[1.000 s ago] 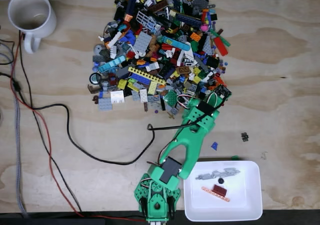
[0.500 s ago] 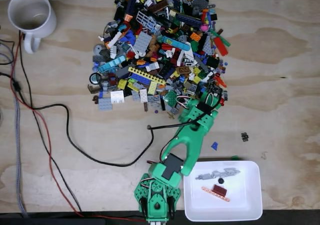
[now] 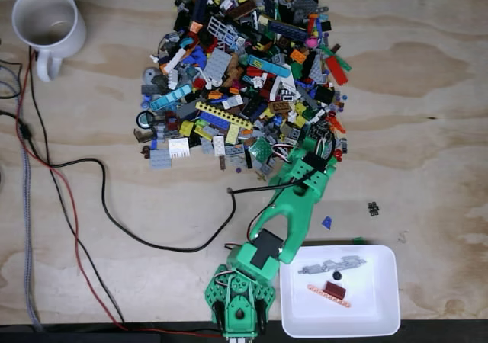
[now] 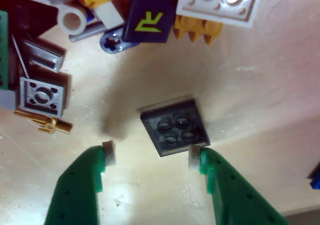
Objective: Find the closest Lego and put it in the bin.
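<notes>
In the wrist view a dark grey two-by-two Lego plate [image 4: 174,127] lies flat on the wood, apart from the pile. My gripper [image 4: 151,155] is open, its green fingers [image 4: 80,185] on either side of the plate's near edge; the right pad almost touches the plate's corner. In the fixed view the green arm reaches from the bottom edge up to the lower right rim of the Lego pile [image 3: 244,68], where the gripper [image 3: 323,145] hangs. The white bin [image 3: 377,301] sits at the bottom right beside the arm's base and holds a grey piece, a small black piece and a red-orange piece.
A white mug [image 3: 46,19] stands at the top left. Black and red cables [image 3: 114,221] run down the left side and across to the arm. A small black piece [image 3: 372,208] and a blue piece [image 3: 326,222] lie loose above the bin.
The arm's wrist has shifted very slightly to the right and farther from the base, and the gripper has turned at the pile's lower right rim. The bin's contents are unchanged.
</notes>
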### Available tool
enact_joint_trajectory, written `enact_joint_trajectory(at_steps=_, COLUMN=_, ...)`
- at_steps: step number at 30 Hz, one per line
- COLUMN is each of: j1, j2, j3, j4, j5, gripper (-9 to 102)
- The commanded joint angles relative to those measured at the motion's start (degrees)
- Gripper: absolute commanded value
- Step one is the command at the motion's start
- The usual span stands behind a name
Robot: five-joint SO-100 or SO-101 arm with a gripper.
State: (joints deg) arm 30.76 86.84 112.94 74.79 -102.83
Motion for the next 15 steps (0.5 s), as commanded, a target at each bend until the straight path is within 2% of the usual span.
enact_joint_trajectory(at_steps=1, j1=0.97, j2=0.97, j3=-6.86, j4=3.43, j5=-2.29, gripper=21)
enact_joint_trajectory(at_steps=15, j1=3.16, j2=-4.83, j3=-8.0, j4=0.35, j5=-9.58, gripper=22)
